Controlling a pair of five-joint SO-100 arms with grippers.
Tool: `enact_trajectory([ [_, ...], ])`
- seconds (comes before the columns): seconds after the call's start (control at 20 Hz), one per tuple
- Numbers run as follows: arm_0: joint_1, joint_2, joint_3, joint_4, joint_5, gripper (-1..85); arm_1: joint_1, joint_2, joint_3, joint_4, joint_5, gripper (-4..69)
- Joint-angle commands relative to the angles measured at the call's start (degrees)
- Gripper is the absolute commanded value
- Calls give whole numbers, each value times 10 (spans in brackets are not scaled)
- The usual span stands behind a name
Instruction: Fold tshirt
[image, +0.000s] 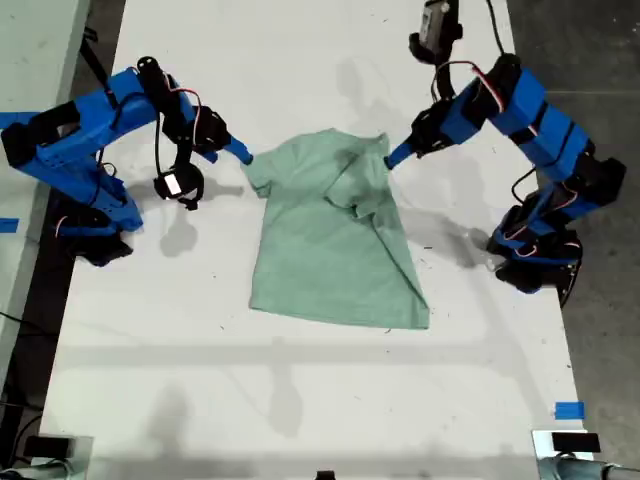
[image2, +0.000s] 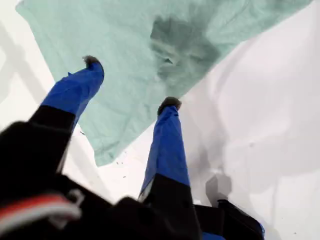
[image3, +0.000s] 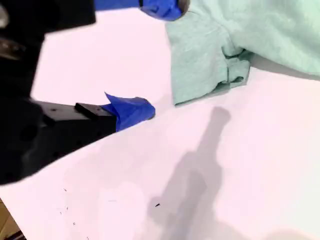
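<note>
**Mid-table, both grippers at the shirt's top edge**

On the white table (image: 150, 330) the tshirt (image: 330, 250) lies partly folded. My first gripper (image2: 130, 82) hangs spread wide over its edge, grasping nothing. My second gripper (image3: 155, 60) gapes empty beside a sleeve corner. Next move, likely: close on cloth before folding further.

My first gripper (image2: 131, 82) belongs to the arm on the exterior view's right (image: 392, 158). That arm rises from its base at the right edge of the bench, bends at the elbow and slopes down towards the middle, with its two blue fingers (image2: 167, 130) spread apart. My second gripper (image3: 152, 59) reaches in from the exterior view's left (image: 243, 155), its arm arched and its fingers (image3: 131, 111) likewise parted, holding nothing.
</note>
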Motion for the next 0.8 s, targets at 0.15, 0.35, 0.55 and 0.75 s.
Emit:
enact_trajectory([
  [0.15,-34,-175,-131,-19,35,304,-4,93,67,0,10,238],
  [0.35,-61,-271,-170,-41,48,308,-7,117,87,-1,12,238],
  [0.55,-69,-395,-276,-5,54,318,-10,140,119,-7,20,238],
  [0.75,-73,-494,-370,27,57,311,-10,179,156,-8,26,238],
])
